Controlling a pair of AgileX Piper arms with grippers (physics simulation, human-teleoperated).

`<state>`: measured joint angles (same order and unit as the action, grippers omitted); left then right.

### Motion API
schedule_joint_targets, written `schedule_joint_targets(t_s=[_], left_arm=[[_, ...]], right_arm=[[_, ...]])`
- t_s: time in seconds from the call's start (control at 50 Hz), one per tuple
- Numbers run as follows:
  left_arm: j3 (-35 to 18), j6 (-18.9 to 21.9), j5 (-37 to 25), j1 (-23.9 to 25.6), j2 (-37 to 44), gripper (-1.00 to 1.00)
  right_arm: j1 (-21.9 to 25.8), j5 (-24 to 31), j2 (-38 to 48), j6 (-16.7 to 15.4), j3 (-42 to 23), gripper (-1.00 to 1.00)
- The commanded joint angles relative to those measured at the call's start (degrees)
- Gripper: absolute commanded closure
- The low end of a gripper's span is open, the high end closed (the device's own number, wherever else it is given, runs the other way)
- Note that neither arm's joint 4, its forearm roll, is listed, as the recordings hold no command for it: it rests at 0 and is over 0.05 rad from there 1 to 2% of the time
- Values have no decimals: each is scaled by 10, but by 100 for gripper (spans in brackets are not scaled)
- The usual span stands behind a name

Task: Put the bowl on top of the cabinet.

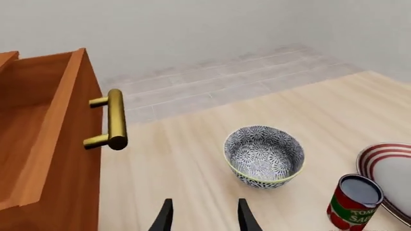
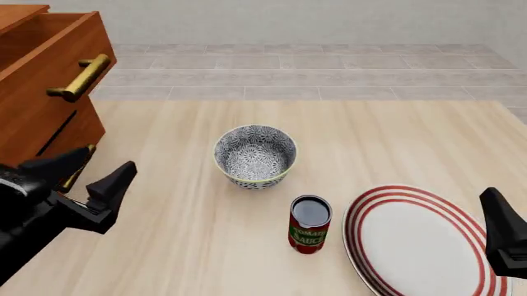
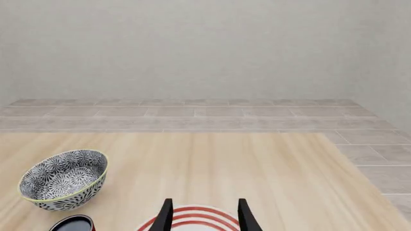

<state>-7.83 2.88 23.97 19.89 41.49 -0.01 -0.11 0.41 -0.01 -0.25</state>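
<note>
The bowl (image 2: 255,156), white with a dense dark floral pattern, stands upright and empty near the middle of the table; it also shows in the wrist views (image 1: 263,156) (image 3: 63,179). The reddish-brown cabinet (image 2: 37,105) stands at the far left, its top drawer pulled out, brass handle (image 2: 80,78) facing the table. My left gripper (image 2: 110,160) hovers open near the cabinet's front, left of the bowl and apart from it, its fingers (image 1: 163,219) holding nothing. My right gripper (image 3: 202,214) is open above the plate at the near right.
A tomato sauce can (image 2: 310,224) stands just in front of the bowl, to its right. A flat white plate with red rings (image 2: 420,243) lies at the near right. Beyond the table's far edge runs a tiled floor and a pale wall.
</note>
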Motion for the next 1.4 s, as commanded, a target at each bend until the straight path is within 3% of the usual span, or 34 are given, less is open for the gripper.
schedule_joint_targets(t_s=[0.02, 0.28, 0.34, 0.38, 0.44, 0.46, 0.9, 1.04, 1.4], left_arm=[[-46, -8, 12, 36, 101, -100], [-79, -14, 24, 73, 175, -100], [-76, 25, 38, 83, 161, -100], [-93, -1, 30, 84, 188, -100], [-107, 6, 30, 91, 201, -100], [-117, -10, 24, 92, 211, -100], [-231, -43, -57, 140, 289, -100], [-257, -38, -76, 132, 289, -100], [-337, -152, -137, 125, 379, -100]], right_arm=[[0, 0, 0, 0, 0, -100], [0, 0, 0, 0, 0, -100], [0, 0, 0, 0, 0, -100], [0, 0, 0, 0, 0, -100], [0, 0, 0, 0, 0, -100], [0, 0, 0, 0, 0, -100], [0, 0, 0, 0, 0, -100], [0, 0, 0, 0, 0, -100], [0, 0, 0, 0, 0, -100]])
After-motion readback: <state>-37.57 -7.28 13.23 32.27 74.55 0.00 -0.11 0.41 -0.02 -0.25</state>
